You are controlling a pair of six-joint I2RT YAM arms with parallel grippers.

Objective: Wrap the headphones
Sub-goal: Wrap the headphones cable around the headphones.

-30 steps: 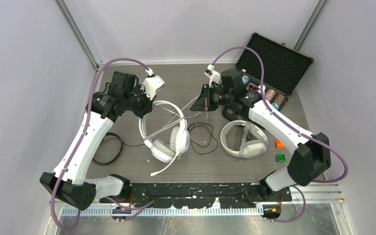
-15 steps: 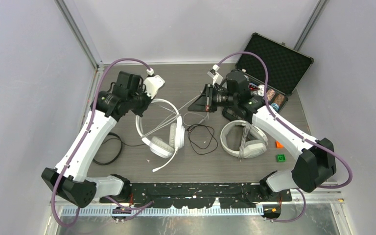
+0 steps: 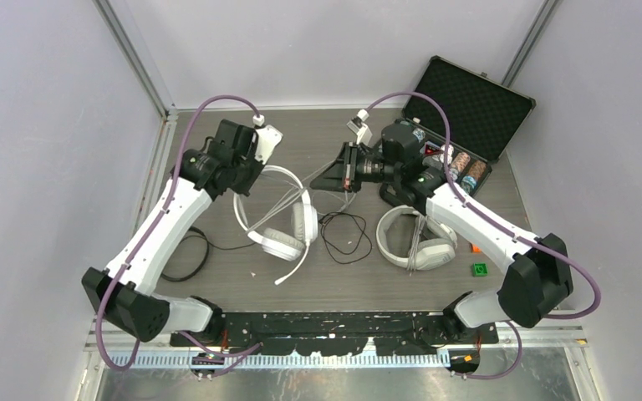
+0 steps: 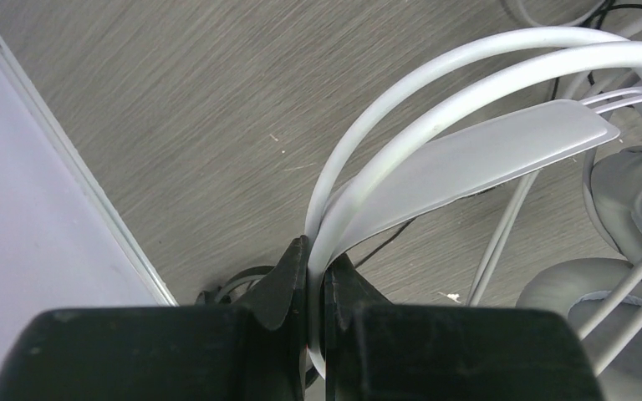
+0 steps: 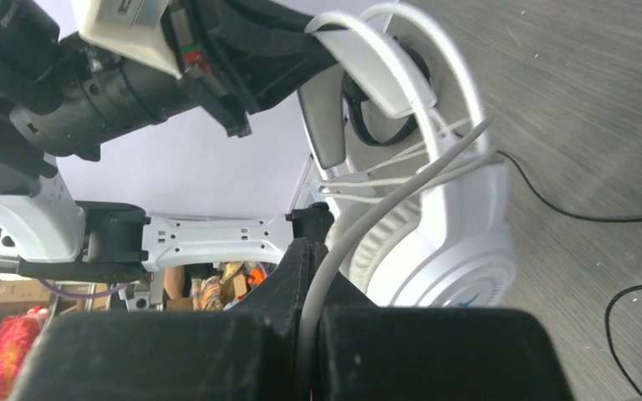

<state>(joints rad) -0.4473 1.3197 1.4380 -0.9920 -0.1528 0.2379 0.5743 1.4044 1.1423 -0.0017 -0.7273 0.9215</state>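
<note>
The left gripper [image 4: 317,257] is clamped tight on the thin wire band of a white headset [image 4: 468,154], both jaws pinching the wire where it curves down beside the wide inner strap. The band arches up and away from the jaws, and the padded cups sit to the right, at the lower edge of the wrist view. From above, this headset lies just left of the table's [image 3: 326,288] middle, with its band toward the far side, its cups toward the near side and its mic boom pointing at the arm bases; whether the cups rest on the wood I cannot tell. The right gripper [image 5: 309,261] is pressed together on the white cable [image 5: 401,196], which rises out of the jaws and runs straight to the headset, meeting it above one cup. Several thin strands of it cross the band there. From above, the two grippers face each other across the headset, the right one near its far right side. A black cable [image 3: 347,238] lies in a loose loop on the table between this headset and a second headset [image 3: 418,242], white too, which lies flat under the right arm with its cable laid across it. A black headset [image 3: 188,259] shows partly from under the left arm near the left wall. At the far right corner stands an open case [image 3: 468,104] with chips [image 3: 464,167] in its tray, and two small blocks [image 3: 478,267], orange and green, lie near the right edge.
</note>
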